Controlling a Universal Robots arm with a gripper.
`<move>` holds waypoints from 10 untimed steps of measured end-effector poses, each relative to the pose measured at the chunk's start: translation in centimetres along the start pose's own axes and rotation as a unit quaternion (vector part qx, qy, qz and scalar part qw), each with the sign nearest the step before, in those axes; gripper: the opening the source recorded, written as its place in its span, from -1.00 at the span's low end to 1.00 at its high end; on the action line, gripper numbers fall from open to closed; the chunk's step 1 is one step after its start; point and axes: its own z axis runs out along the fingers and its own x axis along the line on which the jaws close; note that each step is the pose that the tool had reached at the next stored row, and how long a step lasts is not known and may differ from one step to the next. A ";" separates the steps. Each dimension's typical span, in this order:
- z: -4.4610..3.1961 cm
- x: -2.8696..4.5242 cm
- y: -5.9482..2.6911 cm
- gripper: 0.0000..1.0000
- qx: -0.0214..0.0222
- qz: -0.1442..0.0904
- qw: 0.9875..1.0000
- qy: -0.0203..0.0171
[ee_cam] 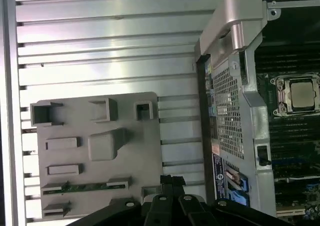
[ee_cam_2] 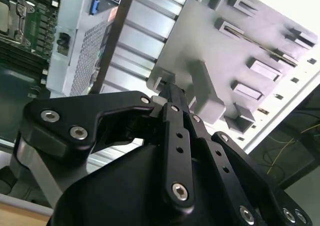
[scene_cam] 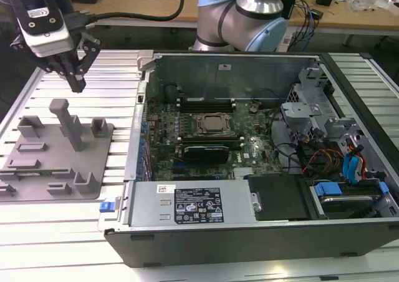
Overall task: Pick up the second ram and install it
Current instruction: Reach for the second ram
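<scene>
Your hand (scene_cam: pixel 76 82) hangs in the air with its fingers drawn together and nothing between them. In both wrist views the black fingertips (ee_cam_2: pixel 170 93) (ee_cam: pixel 172 180) meet in a narrow point, clear of everything below.

Beneath and just beside the hand lies the grey fixture plate (scene_cam: pixel 43 160), flat on the slatted aluminium surface (scene_cam: pixel 118 76). The plate's tall upright post (scene_cam: pixel 67 123) is the nearest feature to the fingertips; in the second wrist view it stands right behind them (ee_cam_2: pixel 202 88).

The second ram (ee_cam: pixel 80 187) sits on edge in a long slot of the plate, held between two small blocks. It shows as a thin green strip in the first wrist view and as a fine dark line in the second wrist view (ee_cam_2: pixel 260 45). Your hand is apart from it, not touching.

Toward the exterior view's right stands the open computer case (scene_cam: pixel 143 107), its motherboard (scene_cam: pixel 249 145) exposed, with the processor socket (scene_cam: pixel 214 125) near the middle.
</scene>
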 end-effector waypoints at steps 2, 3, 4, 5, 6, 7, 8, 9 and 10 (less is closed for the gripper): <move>0.26 0.80 -0.11 -0.84 0.000 0.000 1.000 0.000; 0.46 1.49 -0.19 -0.84 0.000 0.000 1.000 0.000; 0.63 2.12 -0.26 -0.84 0.000 0.000 1.000 0.000; 0.78 2.81 -0.35 -0.84 0.000 0.000 1.000 0.000; 0.91 3.42 -0.41 -0.84 0.000 0.000 1.000 0.000; 1.00 3.91 -0.47 -0.84 0.000 0.000 1.000 0.000; 1.06 4.17 -0.51 -0.84 0.000 0.000 1.000 0.000; 1.17 4.73 -0.62 -0.84 0.000 0.000 1.000 0.000; 1.30 5.17 -0.75 -0.84 0.000 0.000 1.000 0.000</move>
